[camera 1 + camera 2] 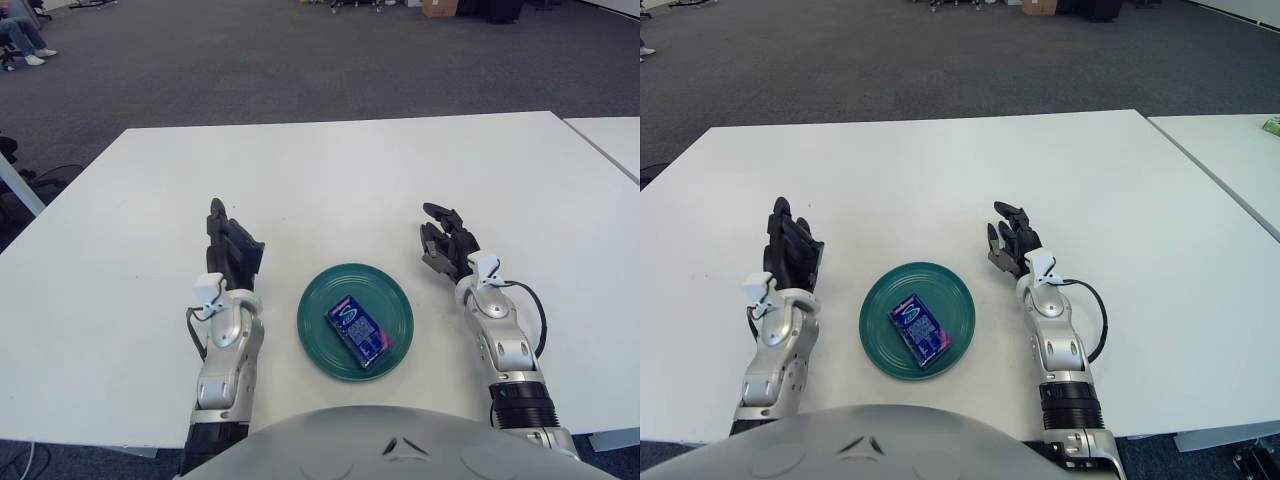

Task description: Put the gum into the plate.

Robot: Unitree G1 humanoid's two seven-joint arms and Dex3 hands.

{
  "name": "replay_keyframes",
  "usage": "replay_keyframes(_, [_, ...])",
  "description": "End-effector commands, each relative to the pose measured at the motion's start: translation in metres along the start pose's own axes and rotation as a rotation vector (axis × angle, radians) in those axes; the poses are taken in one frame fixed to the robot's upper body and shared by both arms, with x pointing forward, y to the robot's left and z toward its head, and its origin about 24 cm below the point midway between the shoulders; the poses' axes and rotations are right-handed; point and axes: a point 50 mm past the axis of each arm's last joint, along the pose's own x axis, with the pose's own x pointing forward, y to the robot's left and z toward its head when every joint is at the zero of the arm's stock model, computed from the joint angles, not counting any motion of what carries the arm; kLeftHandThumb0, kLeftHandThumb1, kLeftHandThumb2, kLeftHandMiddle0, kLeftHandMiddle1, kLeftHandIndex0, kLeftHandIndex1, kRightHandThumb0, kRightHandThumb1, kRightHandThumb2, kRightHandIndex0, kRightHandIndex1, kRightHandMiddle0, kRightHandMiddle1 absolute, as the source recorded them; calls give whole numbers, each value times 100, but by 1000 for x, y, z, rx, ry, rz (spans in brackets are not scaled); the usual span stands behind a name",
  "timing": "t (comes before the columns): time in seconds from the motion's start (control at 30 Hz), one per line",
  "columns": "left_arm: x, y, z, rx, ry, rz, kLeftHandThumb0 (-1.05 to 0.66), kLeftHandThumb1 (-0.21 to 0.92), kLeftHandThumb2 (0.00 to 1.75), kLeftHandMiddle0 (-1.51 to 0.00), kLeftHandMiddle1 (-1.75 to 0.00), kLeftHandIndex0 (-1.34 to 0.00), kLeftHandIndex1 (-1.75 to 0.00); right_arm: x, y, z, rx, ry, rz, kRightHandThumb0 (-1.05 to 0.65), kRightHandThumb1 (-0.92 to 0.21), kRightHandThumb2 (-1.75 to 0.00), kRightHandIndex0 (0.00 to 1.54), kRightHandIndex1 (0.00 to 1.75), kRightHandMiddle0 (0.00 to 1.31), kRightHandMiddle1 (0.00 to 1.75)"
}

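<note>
A blue gum pack lies flat inside the green plate on the white table, near its front edge. To the plate's left my left hand is held with fingers straight and pointing away from me, holding nothing. My right hand shows to the right of the plate, its fingers relaxed and holding nothing. Neither hand touches the plate or the gum.
The white table stretches far beyond the plate. A second white table stands at the right, separated by a narrow gap. Grey carpet lies behind.
</note>
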Motion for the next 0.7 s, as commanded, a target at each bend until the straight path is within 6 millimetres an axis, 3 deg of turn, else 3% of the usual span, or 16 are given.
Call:
replay_keyframes(0.0, [-9,5,-9,91,0,-43,-101,92,102,-15,-3,-6,-15,-4,1,-9,0,57,6,-60,-92,-76,31,2,0,55])
replay_keyframes(0.23, [-21,10,-14,143,-2,-87,-97,92,104,-21,-2,0,-34,-5,1,-8,0,56,6,-60,-92,-76,32,1,0,55])
replay_keyframes(0.67, [-37,32,-27,319,-17,-112,-96,92,102,-33,-2,-3,-73,-6,0,-7,-1,57,5,-60,-92,-76,32,1,0,55])
